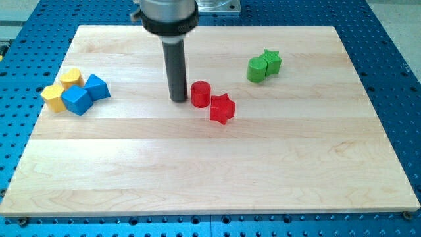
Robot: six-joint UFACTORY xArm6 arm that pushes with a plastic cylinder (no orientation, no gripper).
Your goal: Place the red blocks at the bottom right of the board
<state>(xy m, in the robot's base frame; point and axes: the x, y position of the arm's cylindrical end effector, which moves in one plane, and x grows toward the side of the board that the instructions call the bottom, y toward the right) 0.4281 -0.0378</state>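
A red cylinder (200, 93) stands near the middle of the wooden board (210, 171). A red star block (222, 108) lies just to its lower right, touching or nearly touching it. My tip (178, 99) rests on the board just to the left of the red cylinder, very close to it. The dark rod rises from there to the top of the view.
Two green blocks (264, 66), one a star, sit together at the upper right. At the left edge, two yellow blocks (61, 89) and two blue blocks (87, 93) form a cluster. A blue perforated table surrounds the board.
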